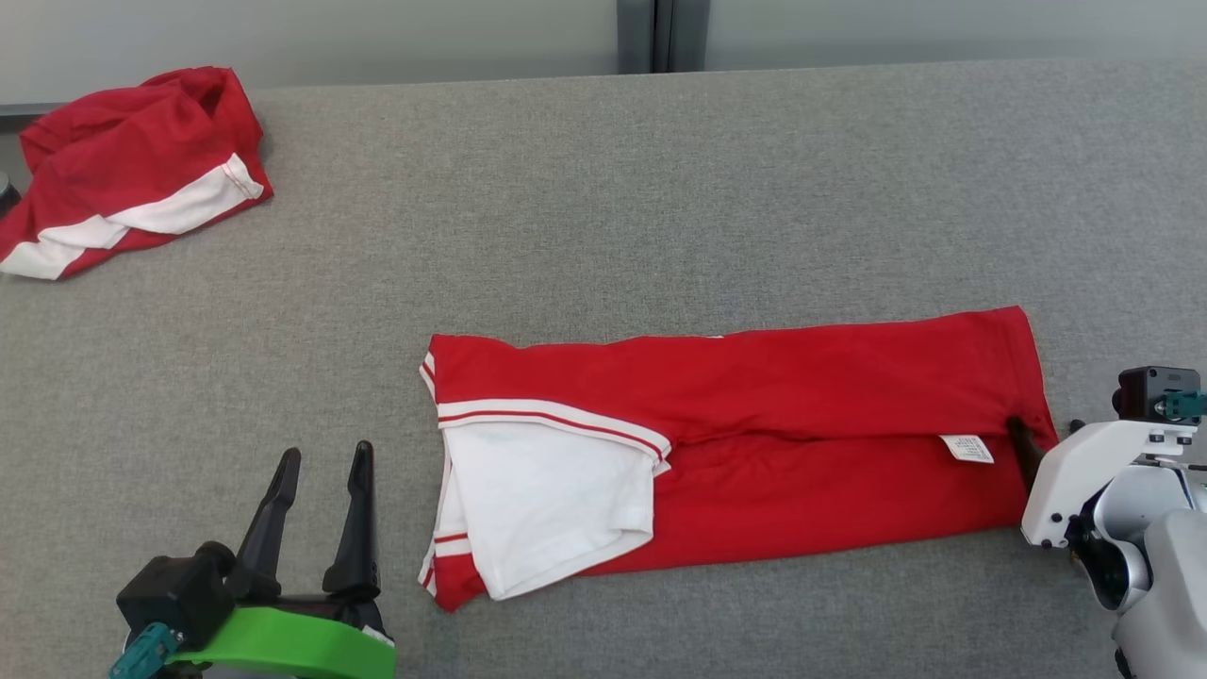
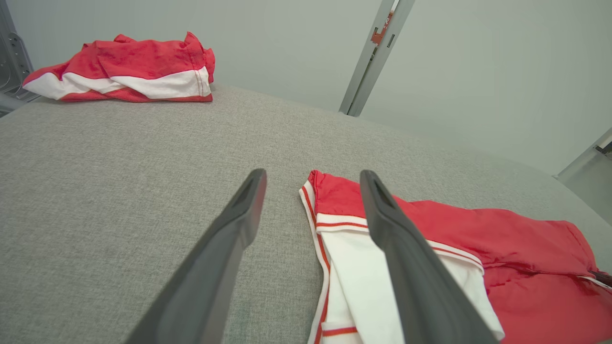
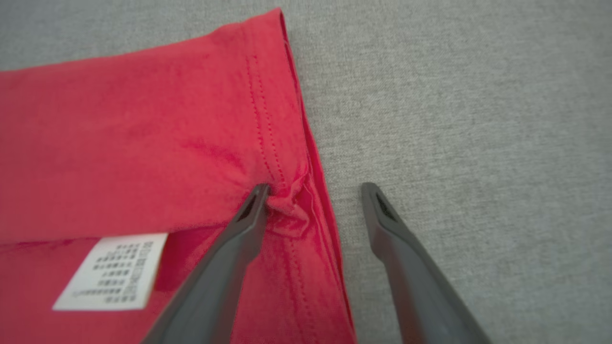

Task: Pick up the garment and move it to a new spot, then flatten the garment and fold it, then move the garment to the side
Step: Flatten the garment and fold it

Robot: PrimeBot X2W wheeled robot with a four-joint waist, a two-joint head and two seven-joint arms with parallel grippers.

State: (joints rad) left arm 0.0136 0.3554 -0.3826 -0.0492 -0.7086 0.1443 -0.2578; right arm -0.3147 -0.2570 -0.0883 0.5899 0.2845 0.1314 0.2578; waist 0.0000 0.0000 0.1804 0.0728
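Across the whole head view runs the grey fabric-covered bench (image 1: 660, 189), its far edge meeting a pale wall at 12 o'clock. Just below centre, stretching toward 3 o'clock, lies the garment (image 1: 801, 377): red, folded lengthwise into a long band, with a white panel and red-striped trim at its 9 o'clock end. How many layers are folded under cannot be made out.

At 10 o'clock a second red-and-white garment (image 1: 132, 141) sits crumpled near the bench's far corner, cut off by the frame edge, well apart from the folded one.

At 4 o'clock the right arm's white wrist covers most of its own fingers. The right wrist view shows the right pincer (image 3: 315, 187) spread wide and holding nothing. One fingertip (image 3: 260, 191) presses on the garment's hemmed end, where the cloth puckers. The other hangs over bare bench, with the hem's edge between the two.

At 7 o'clock the left pincer (image 1: 326, 451) stands fully spread and empty over bare bench, near the garment's white end but apart from it.

A small white label (image 1: 967, 448) lies at the fold line near the right fingertip; its print is too blurred to read.
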